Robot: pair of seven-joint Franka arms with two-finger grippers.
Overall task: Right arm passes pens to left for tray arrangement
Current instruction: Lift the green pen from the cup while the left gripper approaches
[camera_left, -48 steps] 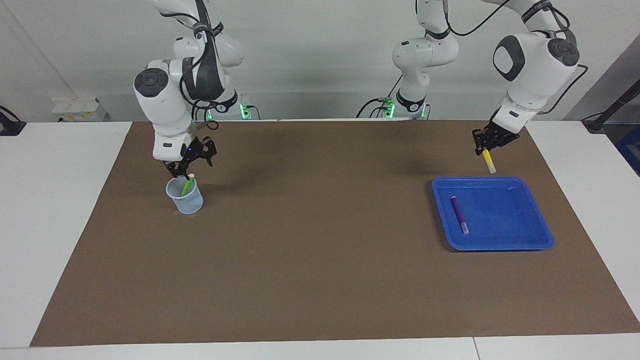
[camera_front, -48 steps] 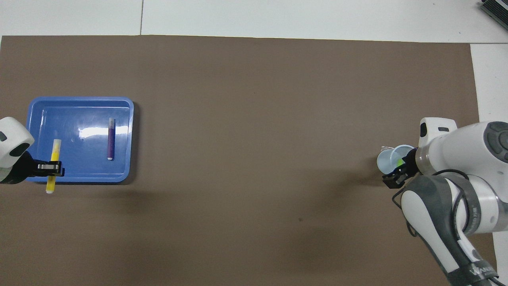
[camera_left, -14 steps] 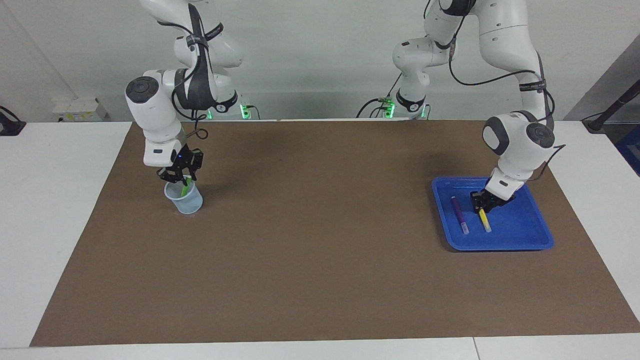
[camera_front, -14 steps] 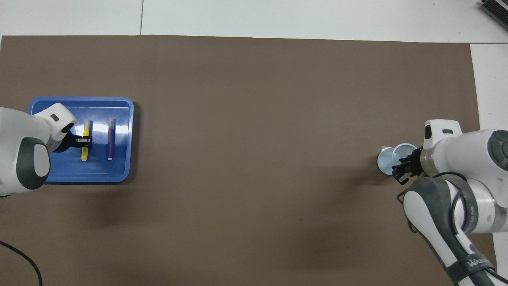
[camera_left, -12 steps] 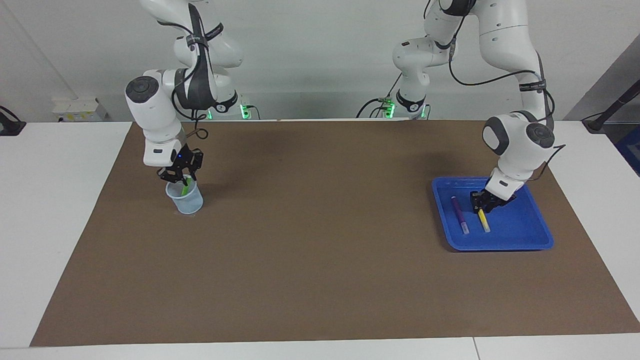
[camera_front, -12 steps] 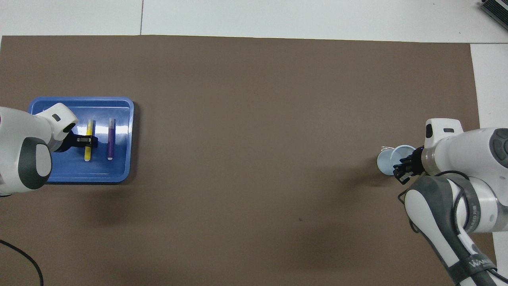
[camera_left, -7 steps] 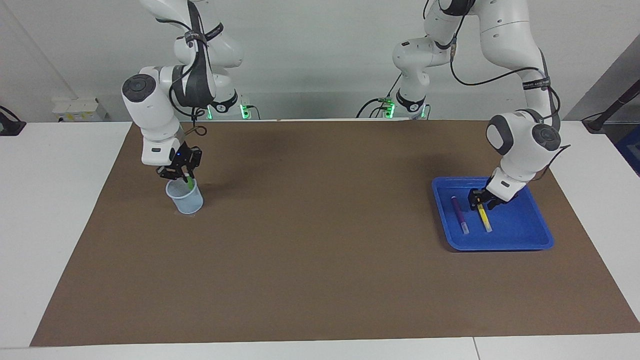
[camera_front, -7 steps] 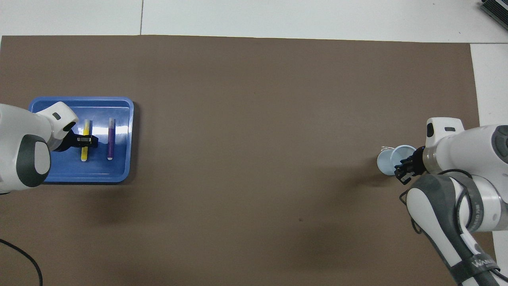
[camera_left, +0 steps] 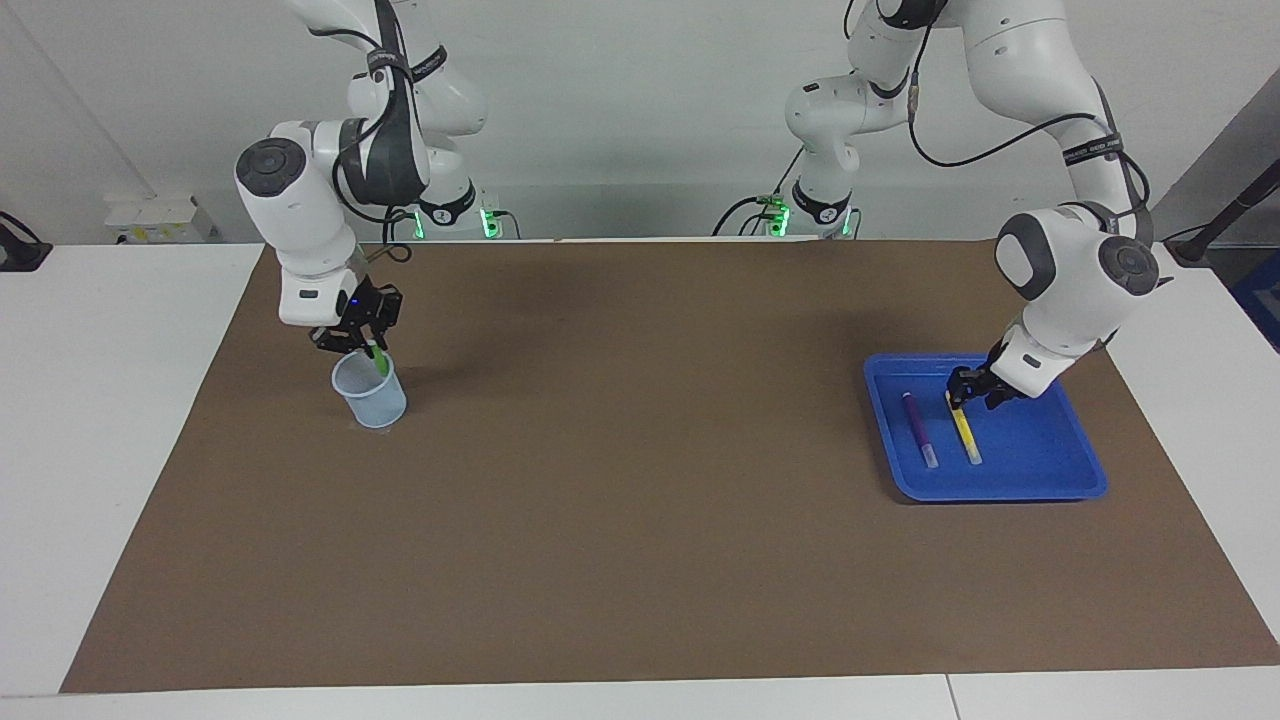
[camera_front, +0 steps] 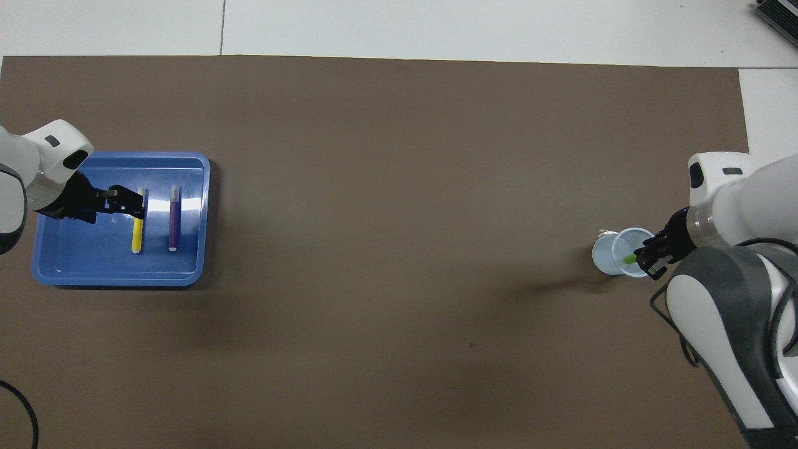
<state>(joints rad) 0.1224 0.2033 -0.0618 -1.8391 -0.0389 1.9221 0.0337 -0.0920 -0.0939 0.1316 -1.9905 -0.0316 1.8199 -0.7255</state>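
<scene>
A brown mat [camera_left: 640, 480] covers the white bench [camera_left: 110, 420] in front of a pale wall.

The right gripper [camera_left: 362, 338] has its fingers closed on the green pen [camera_left: 377, 358], whose lower end dips into the translucent cup [camera_left: 370, 392]. The cup stands on the mat at the right arm's end of the bench, well apart from the blue tray [camera_left: 1040, 470]; the right arm [camera_left: 300, 215] rises from the gripper to its base at the bench's edge.

The left gripper [camera_left: 966, 389] hangs low over the blue tray with its fingers spread apart, near the end of the yellow pen [camera_left: 966, 433] away from the robot, gripping nothing. The yellow pen lies flat in the tray, just beside and parallel to the purple pen [camera_left: 919, 428], which lies toward the cup's side of it. The tray sits at the left arm's end of the mat, and the left arm [camera_left: 1075, 280] bends up over the tray's robot-side rim.
</scene>
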